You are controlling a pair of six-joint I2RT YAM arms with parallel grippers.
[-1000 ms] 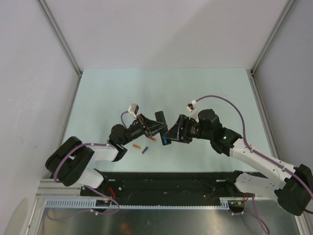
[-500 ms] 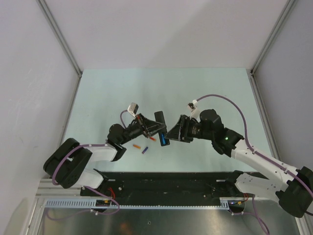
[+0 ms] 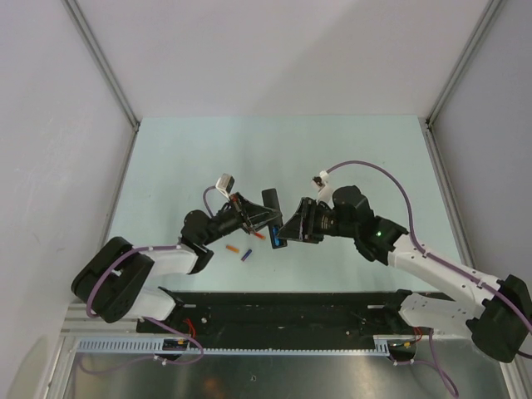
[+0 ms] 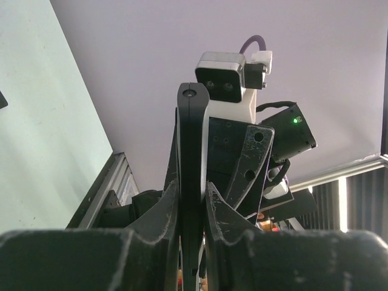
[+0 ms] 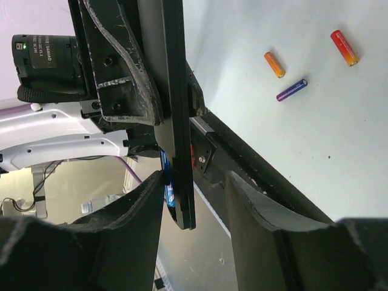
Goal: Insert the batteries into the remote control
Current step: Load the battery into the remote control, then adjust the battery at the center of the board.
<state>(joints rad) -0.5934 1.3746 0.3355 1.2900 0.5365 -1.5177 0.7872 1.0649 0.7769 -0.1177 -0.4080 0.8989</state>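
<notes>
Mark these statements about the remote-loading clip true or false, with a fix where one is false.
1. The left gripper clamps the remote control. True.
2. The remote control lies flat on the table. False: it is held up off the table.
3. An orange battery, a purple battery and a red battery lie loose on the table. True.
4. The right gripper has its fingers pressed together. False: they stand apart, either side of the remote's end.
5. The blue battery lies on the table. False: it sits against the remote, by one right finger.
</notes>
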